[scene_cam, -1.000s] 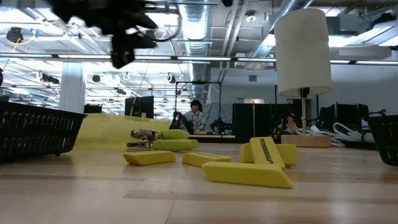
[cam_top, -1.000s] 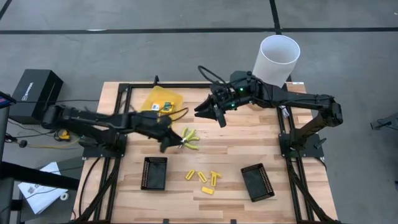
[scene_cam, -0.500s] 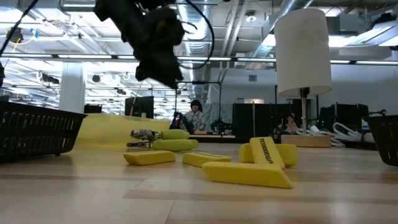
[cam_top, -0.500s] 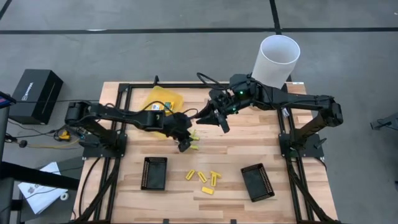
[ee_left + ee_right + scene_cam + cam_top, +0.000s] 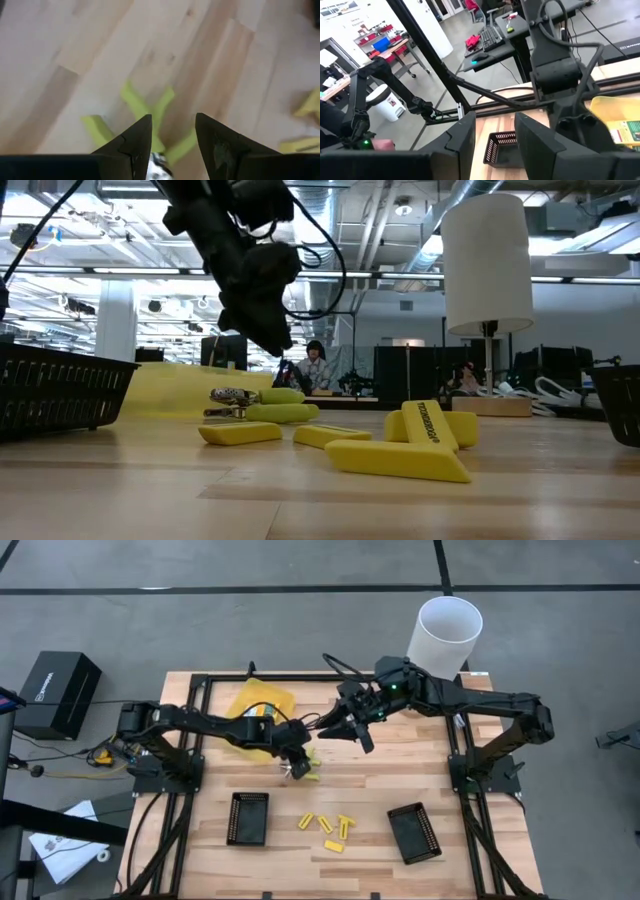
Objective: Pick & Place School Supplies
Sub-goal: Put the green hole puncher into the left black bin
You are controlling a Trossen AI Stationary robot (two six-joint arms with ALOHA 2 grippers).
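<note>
The plier-like tool [image 5: 308,766], with yellow-green handles, lies flat on the wood near the table's middle; it also shows in the low view [image 5: 262,406]. My left gripper [image 5: 295,762] hangs open just above it, pointing down, and the splayed handles [image 5: 150,107] show past its fingers. Several yellow stubby pieces [image 5: 326,826] lie nearer the near edge. Small packets [image 5: 264,712] rest on the translucent yellow container [image 5: 255,700]. My right gripper [image 5: 335,726] waits open in the air, right of the container.
Two black trays sit near the near edge, one on the left [image 5: 248,818] and one on the right [image 5: 413,832]. A white cylinder [image 5: 445,632] stands beyond the far right corner. Bare wood lies along the right side.
My left gripper has swung toward the table's right and come down until it hangs just over the plier-like tool. The tool and the yellow pieces have not moved.
</note>
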